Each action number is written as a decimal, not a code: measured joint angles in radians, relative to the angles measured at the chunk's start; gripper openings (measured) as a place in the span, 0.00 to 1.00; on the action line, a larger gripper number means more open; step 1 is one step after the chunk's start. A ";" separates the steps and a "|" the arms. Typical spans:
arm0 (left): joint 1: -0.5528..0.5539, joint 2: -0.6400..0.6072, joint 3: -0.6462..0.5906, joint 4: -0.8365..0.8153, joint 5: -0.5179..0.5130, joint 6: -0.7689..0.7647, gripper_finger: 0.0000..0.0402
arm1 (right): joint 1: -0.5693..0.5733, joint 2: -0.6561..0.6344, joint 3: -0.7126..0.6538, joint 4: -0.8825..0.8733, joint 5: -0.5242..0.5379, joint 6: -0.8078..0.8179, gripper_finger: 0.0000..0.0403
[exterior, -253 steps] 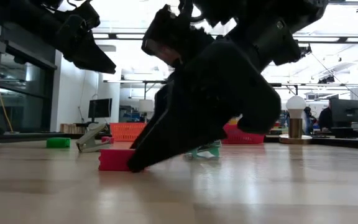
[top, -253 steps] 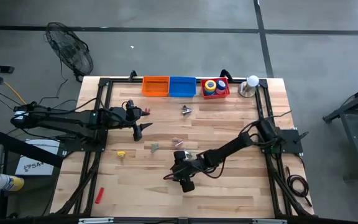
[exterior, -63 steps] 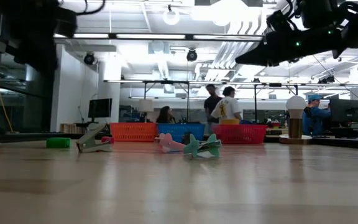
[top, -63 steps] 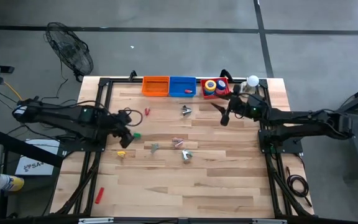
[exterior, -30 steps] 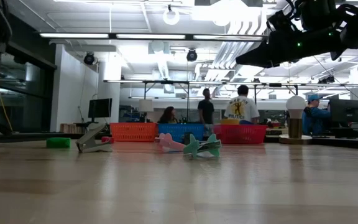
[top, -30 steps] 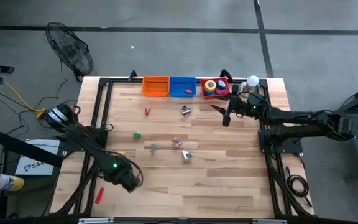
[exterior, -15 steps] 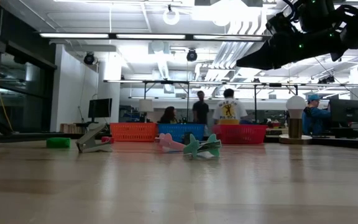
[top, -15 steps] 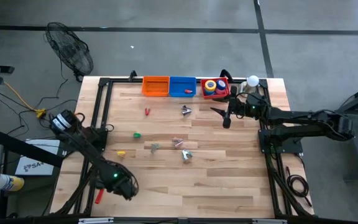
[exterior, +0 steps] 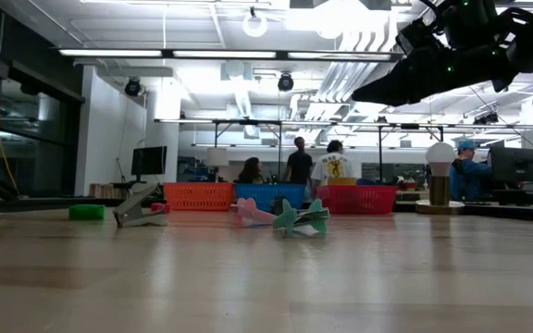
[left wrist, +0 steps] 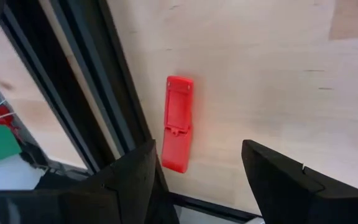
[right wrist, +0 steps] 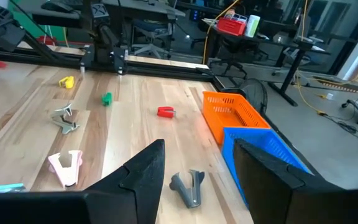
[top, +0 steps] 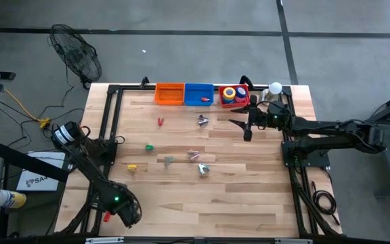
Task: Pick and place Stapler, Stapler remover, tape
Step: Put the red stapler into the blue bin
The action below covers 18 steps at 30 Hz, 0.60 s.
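Note:
A red stapler (left wrist: 179, 132) lies flat on the table's near left corner, next to the black frame rail (left wrist: 98, 106). My left gripper (left wrist: 197, 180) hovers over it, open and empty; in the high view my left gripper (top: 122, 214) partly hides the stapler (top: 107, 216). My right gripper (top: 239, 123) is open and empty, raised above the table in front of the red bin (top: 246, 102); it also shows in the low view (exterior: 368, 92). The tape rolls (top: 230, 93) lie in the red bin. Several stapler removers, such as a grey one (top: 203, 120), lie mid-table.
An orange bin (top: 169, 93) and a blue bin (top: 198, 93) stand at the far edge beside the red one. A white ball on a metal base (top: 274, 90) stands at the far right. Small red (top: 160, 122), green (top: 149, 146) and yellow (top: 132, 167) staplers lie left of centre.
My left gripper has gone toward the table's near edge and a little to the left, down to the red stapler in the near left corner. Its fingers stay open. People walk in the room behind the table.

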 joint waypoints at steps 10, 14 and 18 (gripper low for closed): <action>0.001 0.000 -0.015 -0.006 -0.013 0.011 0.58 | 0.000 0.000 0.000 -0.030 0.000 0.000 0.45; 0.002 0.000 -0.023 -0.003 -0.013 0.018 0.58 | 0.000 0.000 0.000 -0.042 0.000 0.000 0.45; 0.002 0.000 -0.023 -0.005 -0.012 0.014 0.58 | 0.000 0.000 0.000 -0.050 0.000 0.000 0.45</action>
